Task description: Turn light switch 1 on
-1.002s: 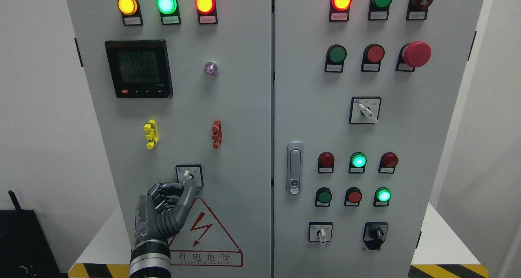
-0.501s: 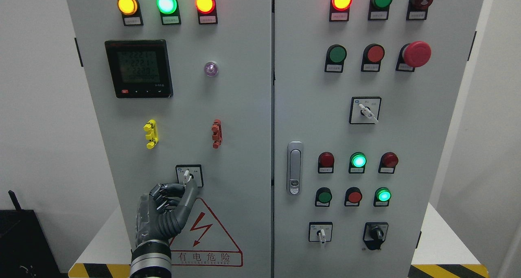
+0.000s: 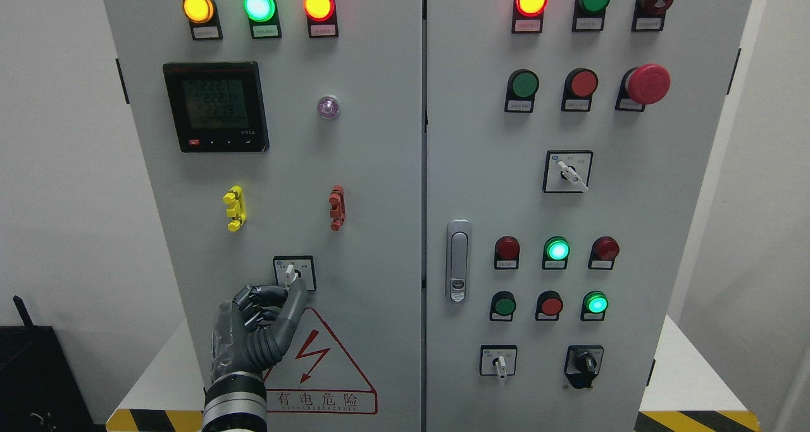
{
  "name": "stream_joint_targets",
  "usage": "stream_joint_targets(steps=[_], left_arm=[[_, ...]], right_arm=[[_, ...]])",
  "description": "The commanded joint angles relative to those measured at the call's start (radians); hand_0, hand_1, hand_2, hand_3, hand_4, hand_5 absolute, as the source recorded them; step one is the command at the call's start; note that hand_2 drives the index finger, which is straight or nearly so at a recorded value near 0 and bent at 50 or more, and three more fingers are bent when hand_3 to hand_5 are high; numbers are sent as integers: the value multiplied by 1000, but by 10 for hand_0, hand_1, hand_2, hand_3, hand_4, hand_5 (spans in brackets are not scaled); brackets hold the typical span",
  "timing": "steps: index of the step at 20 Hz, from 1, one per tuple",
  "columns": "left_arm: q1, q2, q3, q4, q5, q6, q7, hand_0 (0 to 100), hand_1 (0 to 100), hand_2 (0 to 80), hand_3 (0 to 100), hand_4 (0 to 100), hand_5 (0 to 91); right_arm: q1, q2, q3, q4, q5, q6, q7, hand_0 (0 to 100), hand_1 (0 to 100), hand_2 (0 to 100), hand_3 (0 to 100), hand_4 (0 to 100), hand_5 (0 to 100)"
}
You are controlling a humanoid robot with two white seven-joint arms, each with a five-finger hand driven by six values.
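A small rotary selector switch (image 3: 294, 272) with a white lever sits in a black-framed square low on the left cabinet door (image 3: 380, 166). The lever points up and slightly left. My left hand (image 3: 278, 296), dark grey, rises from the bottom edge just below the switch. Most of its fingers (image 3: 253, 302) are curled in, and one long digit reaches up to the lower right corner of the switch frame. My fingertips are closed around the lever's lower end. My right arm is out of the picture.
Above the switch are a yellow clip (image 3: 234, 208), a red clip (image 3: 337, 208), a digital meter (image 3: 216, 106) and three lit lamps. A red-bordered warning triangle (image 3: 316, 362) lies below. The right door carries a handle (image 3: 458, 260), buttons, lamps, an emergency stop (image 3: 648, 84) and several more selector switches.
My left hand has stayed still below the switch. The lever stands as before.
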Motion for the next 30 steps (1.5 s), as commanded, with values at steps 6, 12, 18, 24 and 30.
stream_joint_targets(steps=[6,12,18,24,30], left_arm=[[-8,-1,0,0,-11,7,0,258,645,569,710,770,627],[-11,-1,0,0,-11,10,0,262,643,575,716,773,628],[-13,-1,0,0,-11,28,0,264,640,583,724,775,634],[-14,-1,-1,0,-13,30,0,265,639,585,726,779,641],[-22,-1,0,0,-20,42,-1,267,637,589,728,782,644]], right_arm=[[0,0,0,0,-25,0,0,0,0,0,0,0,0],[0,0,0,0,-25,0,0,0,0,0,0,0,0],[0,0,0,0,-25,0,0,0,0,0,0,0,0],[0,0,0,0,-25,0,0,0,0,0,0,0,0],[0,0,0,0,-25,0,0,0,0,0,0,0,0]])
